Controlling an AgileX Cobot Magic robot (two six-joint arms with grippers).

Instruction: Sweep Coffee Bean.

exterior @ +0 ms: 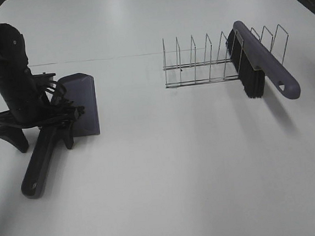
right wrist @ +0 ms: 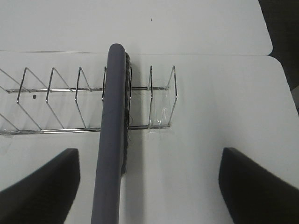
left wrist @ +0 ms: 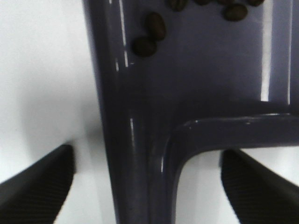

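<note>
At lower left of the high view, the dustpan [exterior: 80, 102] handle is being straddled by the left hand [exterior: 37, 128], fingers apart; coffee beans [left wrist: 150, 33] are lying inside it. The right hand [right wrist: 149, 186] is also spread, clear of the brush [right wrist: 112, 135] handle.

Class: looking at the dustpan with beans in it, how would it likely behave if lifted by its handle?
The dustpan looks like moulded plastic, so probably stiff and light. Its glossy surface may be slippery in the left pincer, whose fingers straddle the handle. The loose coffee beans are rounded; tilting it would likely roll them.
</note>
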